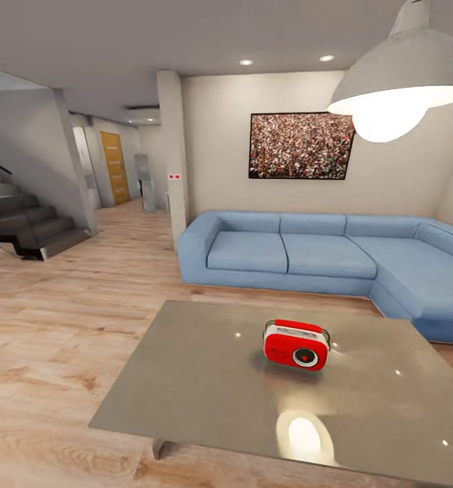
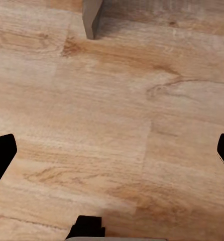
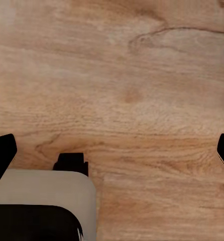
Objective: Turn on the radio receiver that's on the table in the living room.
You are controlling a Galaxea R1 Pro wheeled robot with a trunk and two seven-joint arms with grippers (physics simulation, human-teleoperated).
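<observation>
Radio receiver (image 1: pixel 296 345), mid-table (image 1: pixel 199 379), unreached; both grippers spread wide over floor (image 2: pixel 112 125), holding nothing; risk: careless reach nudges light radio, missing dial

A light-blue corner sofa (image 1: pixel 321 261) stands under a framed picture (image 1: pixel 300 146), grey stairs (image 1: pixel 26 227) well apart.

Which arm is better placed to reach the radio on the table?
Probably right: the radio sits right of the table's middle in the head view. Both grippers hang open over the floor.
</observation>
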